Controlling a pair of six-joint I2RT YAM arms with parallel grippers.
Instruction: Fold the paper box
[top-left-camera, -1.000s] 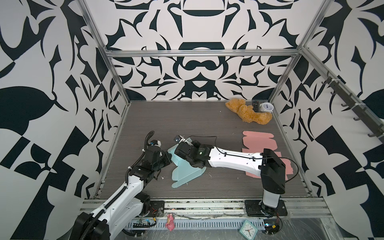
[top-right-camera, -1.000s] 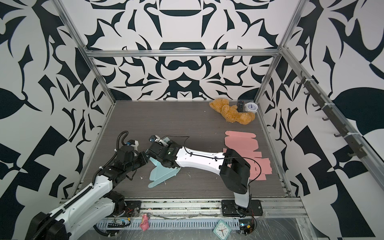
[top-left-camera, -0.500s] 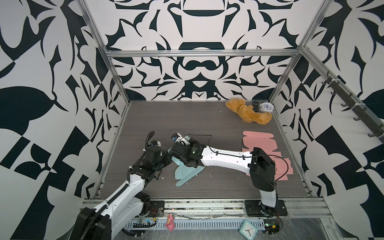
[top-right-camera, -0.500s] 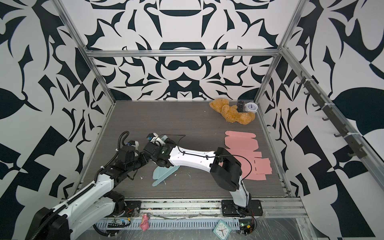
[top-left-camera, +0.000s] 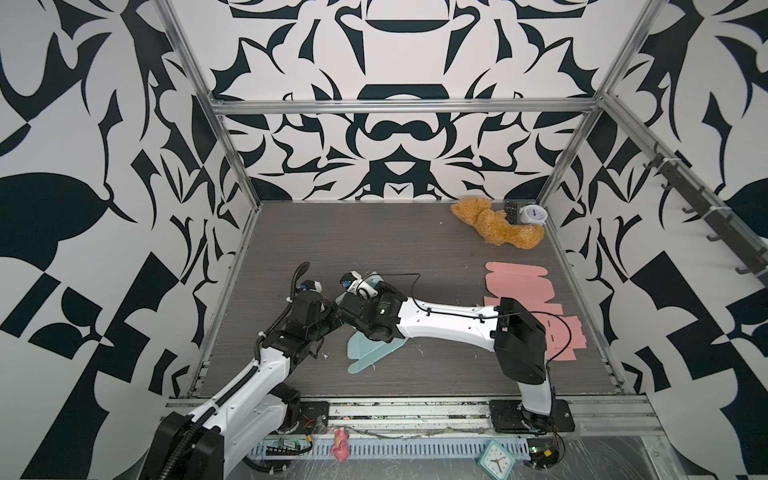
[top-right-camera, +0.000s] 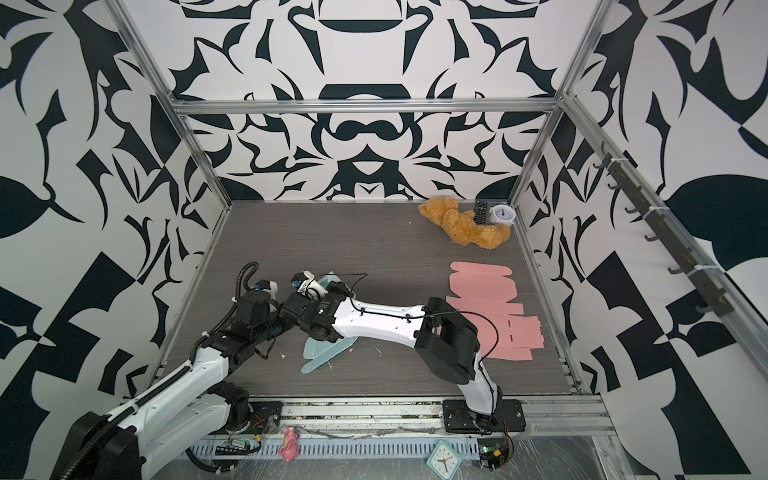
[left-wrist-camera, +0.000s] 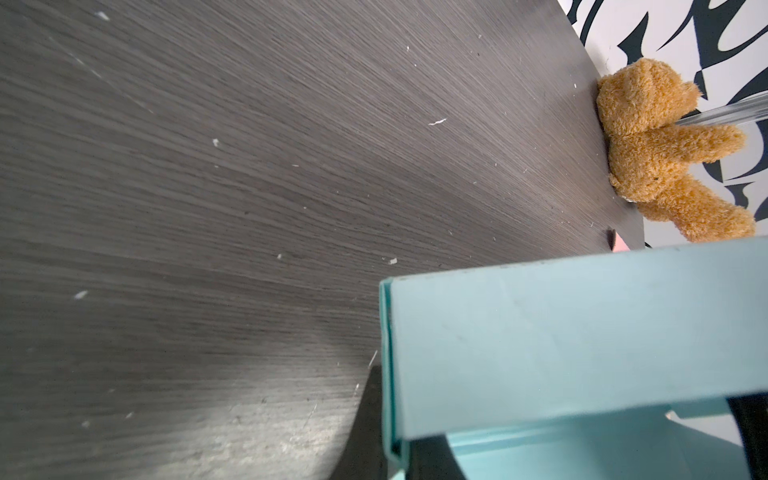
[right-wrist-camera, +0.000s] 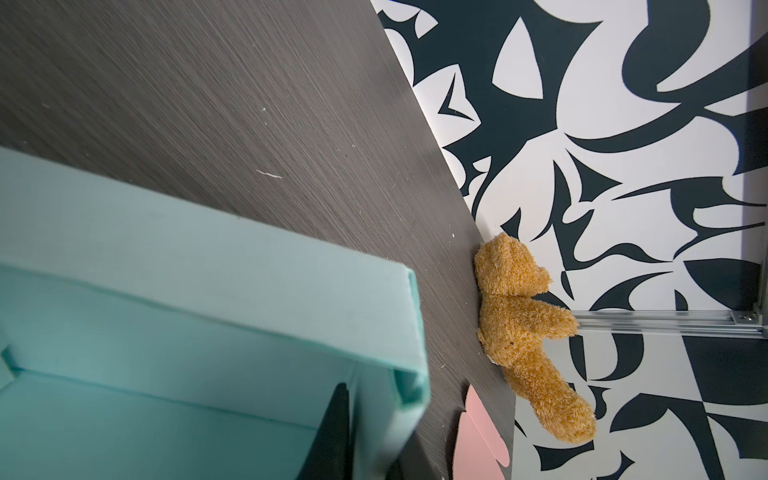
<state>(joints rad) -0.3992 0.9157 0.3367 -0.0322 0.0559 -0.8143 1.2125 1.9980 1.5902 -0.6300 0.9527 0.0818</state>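
Observation:
The paper box (top-left-camera: 369, 352) is teal and partly folded, lying at the front left of the floor, with a flat flap (top-right-camera: 322, 353) spread towards the front. Its raised walls fill the left wrist view (left-wrist-camera: 582, 332) and the right wrist view (right-wrist-camera: 208, 291). My left gripper (top-left-camera: 332, 318) is shut on a doubled wall edge, with a dark finger (left-wrist-camera: 365, 436) on either side. My right gripper (top-left-camera: 347, 309) reaches across from the right. It is partly open around a side wall with one finger (right-wrist-camera: 332, 432) inside the box. The two grippers nearly touch.
Flat pink box blanks (top-left-camera: 523, 307) lie at the right under the right arm's elbow. A brown teddy bear (top-left-camera: 494, 226), a black remote (top-left-camera: 511, 212) and a white clock (top-left-camera: 534, 216) sit in the back right corner. Patterned walls enclose the floor.
My right gripper has shifted left with the box wall, closer to my left gripper, and its elbow swung left. The left arm has hardly moved.

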